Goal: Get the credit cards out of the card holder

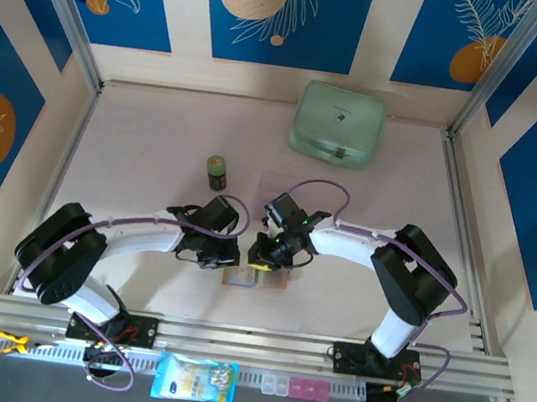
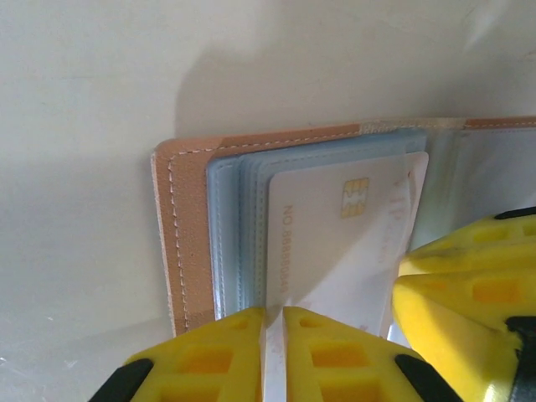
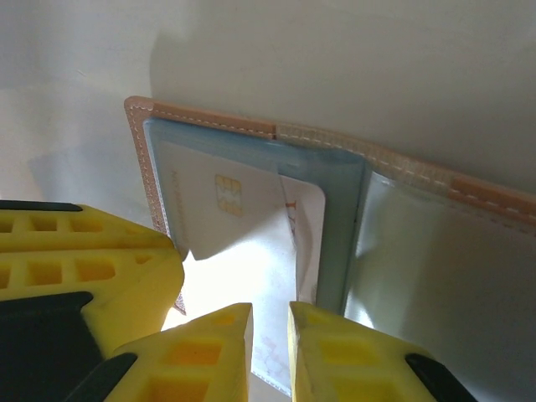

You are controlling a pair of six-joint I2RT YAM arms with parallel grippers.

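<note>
The tan card holder [image 1: 275, 281] lies open on the table between both grippers. Its stitched leather edge [image 2: 188, 243] frames pale blue-grey pockets. A white credit card [image 2: 335, 226] with a gold chip sticks partly out of a pocket. My left gripper [image 2: 274, 311] is slightly open over that card. The same card [image 3: 209, 209] shows in the right wrist view, with a second card [image 3: 310, 243] behind it. My right gripper [image 3: 270, 308] is slightly open over a pale pocket sleeve of the card holder [image 3: 209, 119]. From above, the left gripper [image 1: 228, 258] and right gripper [image 1: 262, 256] nearly touch.
A mint-green case [image 1: 338, 122] sits at the back. A small green can [image 1: 216, 170] stands just behind the left arm. Along the near rail lie a blue packet [image 1: 194, 379], small pink and clear boxes [image 1: 291, 386] and a yellow tool [image 1: 4, 344].
</note>
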